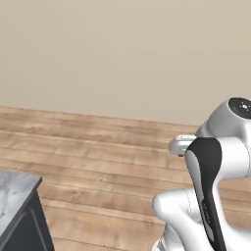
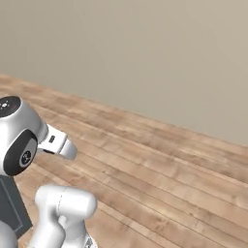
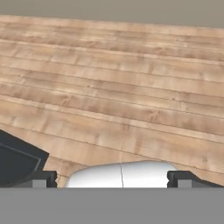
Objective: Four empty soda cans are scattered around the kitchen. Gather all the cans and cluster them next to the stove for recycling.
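The gripper (image 3: pixel 112 179) held its fingers (image 3: pixel 186 178) spread wide and empty above the wooden floor (image 3: pixel 131 100), with a dark cabinet corner (image 3: pixel 17 159) beside the left fingertip. The left base view added a grey marble surface (image 1: pixel 12 196) atop that cabinet, far from the beige wall (image 1: pixel 122 54). No soda cans or stove were visible.

Glossy white rounded arm (image 1: pixel 223 147) with black joint bands and dark end caps.
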